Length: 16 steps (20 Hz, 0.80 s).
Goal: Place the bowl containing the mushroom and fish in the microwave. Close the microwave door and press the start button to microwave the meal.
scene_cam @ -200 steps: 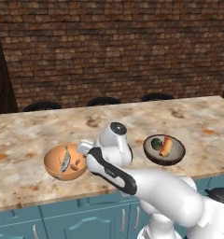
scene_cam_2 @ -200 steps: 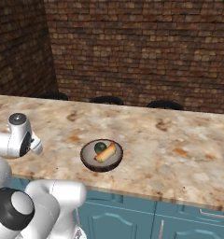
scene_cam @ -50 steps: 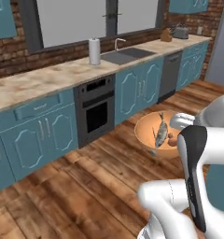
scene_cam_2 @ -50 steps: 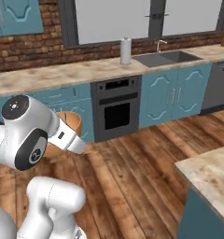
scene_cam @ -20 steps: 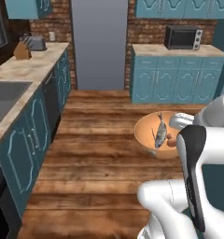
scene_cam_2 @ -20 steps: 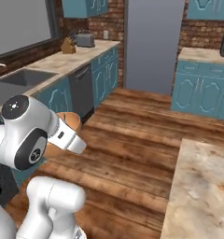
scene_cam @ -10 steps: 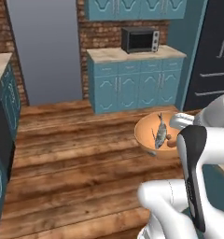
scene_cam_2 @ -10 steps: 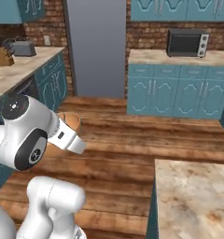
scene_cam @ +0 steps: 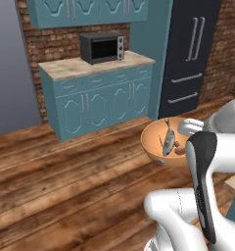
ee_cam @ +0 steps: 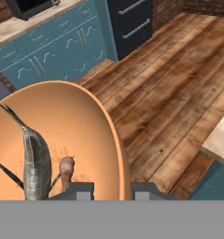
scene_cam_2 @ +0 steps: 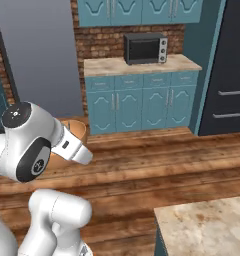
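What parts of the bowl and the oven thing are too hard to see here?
- Bowl, right base view: mostly hidden behind the white arm.
- Fish, hand view: lower end cut off at the picture's bottom.
- Microwave buttons, left base view: too small to read.
- Gripper, hand view: fingertips barely show, straddling the bowl's rim.

Open wood floor (scene_cam: 65,171) ahead to the microwave (scene_cam: 102,47); stone counter corner (scene_cam_2: 207,225) near right.

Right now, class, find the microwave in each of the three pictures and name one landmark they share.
Left base view: the microwave sits on the counter, upper middle, left of the dark fridge.
Right base view: the microwave is at top centre, on that counter.
Hand view: its upper part is cut off at the top left.
Shared landmark: the blue cabinets beneath it.
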Tool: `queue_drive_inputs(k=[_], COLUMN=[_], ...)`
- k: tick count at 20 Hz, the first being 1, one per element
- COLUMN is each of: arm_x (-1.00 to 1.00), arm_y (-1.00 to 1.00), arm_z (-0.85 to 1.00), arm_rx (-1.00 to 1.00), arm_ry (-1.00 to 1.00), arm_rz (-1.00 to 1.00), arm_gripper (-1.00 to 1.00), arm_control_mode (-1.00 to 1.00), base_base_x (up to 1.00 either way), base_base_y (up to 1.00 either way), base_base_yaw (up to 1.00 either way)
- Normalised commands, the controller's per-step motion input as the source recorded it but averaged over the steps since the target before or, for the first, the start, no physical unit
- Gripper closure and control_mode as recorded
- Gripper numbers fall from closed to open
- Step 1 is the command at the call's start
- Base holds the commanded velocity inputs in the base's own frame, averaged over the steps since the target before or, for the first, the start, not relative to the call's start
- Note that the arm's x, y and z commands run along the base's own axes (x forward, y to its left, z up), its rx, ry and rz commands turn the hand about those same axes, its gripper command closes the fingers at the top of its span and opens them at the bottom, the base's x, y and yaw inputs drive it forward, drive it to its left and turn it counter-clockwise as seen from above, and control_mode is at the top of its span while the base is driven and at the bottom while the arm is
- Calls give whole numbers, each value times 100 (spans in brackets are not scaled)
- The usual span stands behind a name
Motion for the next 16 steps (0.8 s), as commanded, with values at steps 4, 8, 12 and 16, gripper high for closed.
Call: queue_drive_inputs(k=[4,8,12,16], arm_x=[0,0,0,0], arm_y=[0,0,0,0], arm_z=[0,0,0,0], arm_rx=[0,0,0,0], arm_ry=[0,0,0,0], arm_rz=[0,0,0,0], arm_gripper=[100,100,100,100], arm_control_mode=[100,100,100,100], base_base_x=[92,96,89,85], base_base_y=[44,43,34,35], base_base_yaw=[-51,-50,-55,-56])
